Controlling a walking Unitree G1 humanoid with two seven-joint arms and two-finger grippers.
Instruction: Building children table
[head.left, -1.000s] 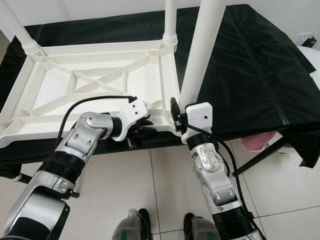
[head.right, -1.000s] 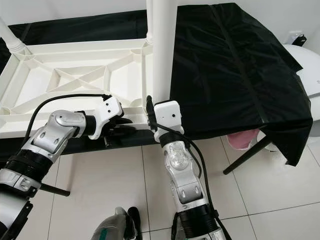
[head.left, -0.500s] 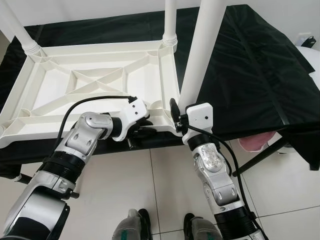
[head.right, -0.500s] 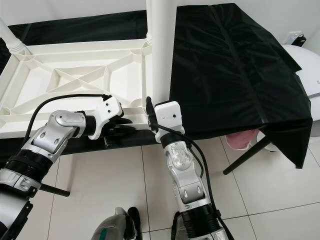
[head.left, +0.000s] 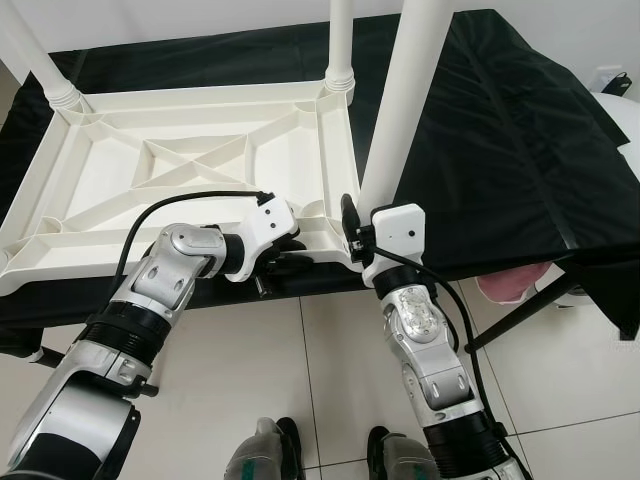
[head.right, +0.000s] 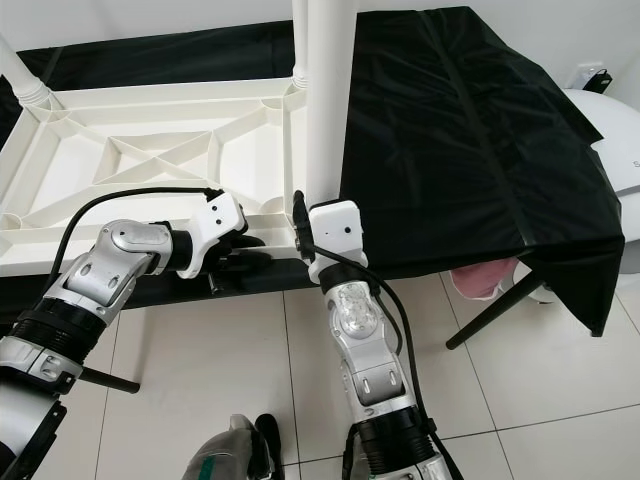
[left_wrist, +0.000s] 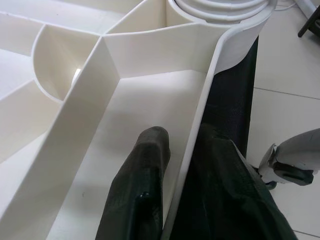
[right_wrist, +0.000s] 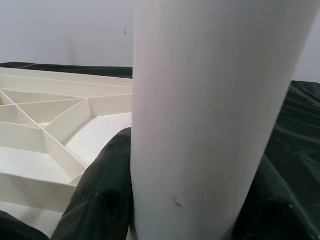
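**Steadily now: seating the near-corner leg**

Broadly, the white tabletop (head.left: 200, 165) lies upside down, ribs up, on a desk (head.left: 500, 130) draped in black cloth, and it stretches away from both hands toward the far side. Two legs already stand in sockets at the far corners, well beyond the hands. The leg in hand (head.left: 405, 100) rises upright from the near corner, just above the right hand (head.left: 358, 232), whose fingers (right_wrist: 100, 200) are pinched on either side of the white tube close to its base.

Beside it, the left hand (head.left: 282, 250) clamps the tabletop's near rim: one finger (left_wrist: 137, 190) sits inside the rim wall, the other outside against the black cloth, pressed together on the thin wall between them. The threaded socket collar (left_wrist: 220, 10) lies just ahead of those fingertips.

To do this step well, I judge that the left hand should hold the rim firmly so the tabletop cannot slide on the slick cloth. The right hand should keep the leg plumb over the socket while turning or pressing; any tilt risks cross-threading or jamming. Whether the leg is fully home cannot be told.
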